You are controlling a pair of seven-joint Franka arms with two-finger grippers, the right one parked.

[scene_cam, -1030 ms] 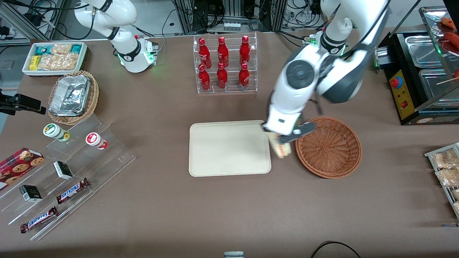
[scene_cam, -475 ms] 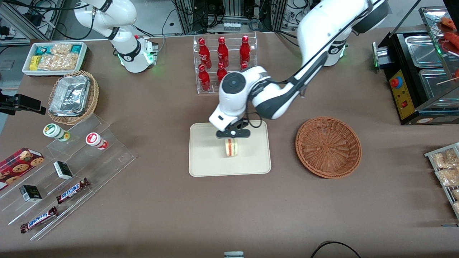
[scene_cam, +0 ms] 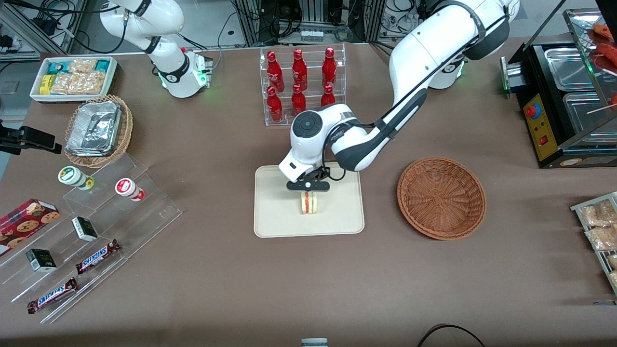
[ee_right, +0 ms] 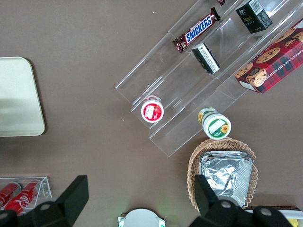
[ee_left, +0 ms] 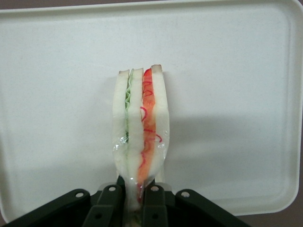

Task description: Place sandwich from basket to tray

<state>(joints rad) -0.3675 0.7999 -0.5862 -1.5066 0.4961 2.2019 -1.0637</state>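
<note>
The sandwich (scene_cam: pixel 309 203), a wrapped wedge of white bread with red and green layers, stands on edge over the middle of the cream tray (scene_cam: pixel 274 212). My left gripper (scene_cam: pixel 308 189) is shut on its upper end. In the left wrist view the black fingers (ee_left: pixel 110 204) pinch the sandwich (ee_left: pixel 140 132) at its narrow end, with the tray (ee_left: pixel 227 71) spread out beneath it. Whether the sandwich touches the tray surface I cannot tell. The reddish-brown wicker basket (scene_cam: pixel 441 197) sits beside the tray, toward the working arm's end, with nothing in it.
A clear rack of red bottles (scene_cam: pixel 301 86) stands farther from the front camera than the tray. Toward the parked arm's end are a stepped acrylic display with snacks (scene_cam: pixel 96 231), a foil-lined basket (scene_cam: pixel 99 130) and a white bin (scene_cam: pixel 74 77). A black appliance (scene_cam: pixel 569 96) stands at the working arm's end.
A second ago the gripper held the sandwich at the gap between basket and tray. It carried it over the tray's middle, then sank slightly in the last half second.
</note>
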